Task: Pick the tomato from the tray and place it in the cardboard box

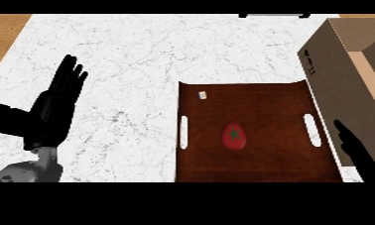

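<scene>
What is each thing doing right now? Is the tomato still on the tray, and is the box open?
Red round tomato: lying on the tray, untouched.
Brown wooden tray: flat on the counter, beside the box.
Tall cardboard box: upright, top open.
Black left hand: open, resting.
Black right hand: partly visible, holding nothing.

The tomato (234, 136) lies in the middle of the tray (278, 169) on the table (147, 50), with the box (333, 85) just right of the tray.
</scene>
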You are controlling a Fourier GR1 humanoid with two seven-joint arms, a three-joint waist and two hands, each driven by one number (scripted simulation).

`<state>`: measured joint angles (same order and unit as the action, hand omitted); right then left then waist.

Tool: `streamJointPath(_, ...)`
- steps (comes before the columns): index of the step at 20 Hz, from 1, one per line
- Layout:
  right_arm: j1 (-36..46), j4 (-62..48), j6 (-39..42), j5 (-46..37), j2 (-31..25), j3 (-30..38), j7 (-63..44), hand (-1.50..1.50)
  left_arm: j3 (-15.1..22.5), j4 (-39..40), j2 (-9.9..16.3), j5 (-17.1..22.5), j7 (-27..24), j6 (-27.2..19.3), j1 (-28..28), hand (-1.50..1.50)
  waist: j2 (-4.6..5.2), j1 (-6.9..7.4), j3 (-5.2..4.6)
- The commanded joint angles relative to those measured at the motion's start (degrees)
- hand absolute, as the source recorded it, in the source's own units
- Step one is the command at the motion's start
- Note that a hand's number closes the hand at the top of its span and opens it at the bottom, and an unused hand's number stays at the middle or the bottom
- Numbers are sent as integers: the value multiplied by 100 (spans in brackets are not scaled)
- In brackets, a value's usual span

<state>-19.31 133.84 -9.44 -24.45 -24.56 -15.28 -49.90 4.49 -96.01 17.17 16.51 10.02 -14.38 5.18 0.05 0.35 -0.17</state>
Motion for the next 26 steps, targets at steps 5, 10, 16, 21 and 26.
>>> streamJointPath(5,1357,27,471,-1110,791,-891,-1808,-150,-163,263,-190,-97,42,170,231,0,-6,-31,12)
streamJointPath(10,1727,-672,576,-1194,1270,-875,-1910,-150,-140,-6,-223,-243,208,82,39,0,-7,-16,15)
streamJointPath(16,1984,-1437,642,-1291,1762,-748,-1643,-150,-356,159,-235,-209,-35,395,12,0,-3,-16,15)
streamJointPath(21,1724,-1621,421,-1748,1973,-766,-1274,-150,-424,-234,-318,-343,149,376,-203,0,-9,-26,16)
streamJointPath(26,1536,-1838,377,-1815,2167,-787,-986,-150,-404,256,-561,-548,140,368,165,0,-5,-45,17)
